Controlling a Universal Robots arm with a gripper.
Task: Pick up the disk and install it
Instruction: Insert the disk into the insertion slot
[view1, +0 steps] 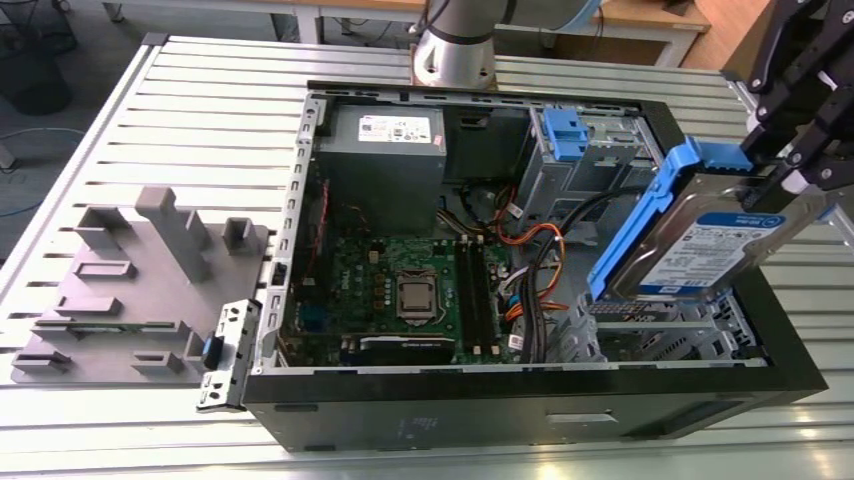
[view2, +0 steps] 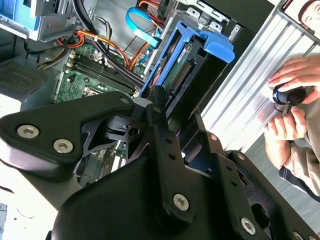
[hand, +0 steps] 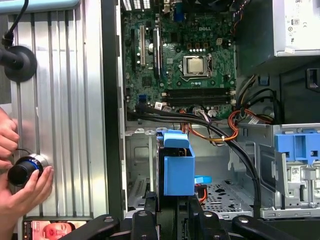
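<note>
Disk up in the pincer, over the open computer case; not yet installed.
Left to right in the exterior view, I see a grey moulded tray on the slatted surface at the frame's left. The case's green circuit board is in the middle. At the right the disk hangs tilted above the metal drive cage in the case's lower right corner. The pincer is clenched on the disk's upper end, so I judge the pick-up done and the seating left to do. The frame's right edge cuts off the pincer, I can't make out just where it meets the disk, and the disk hides part of the cage.
</note>
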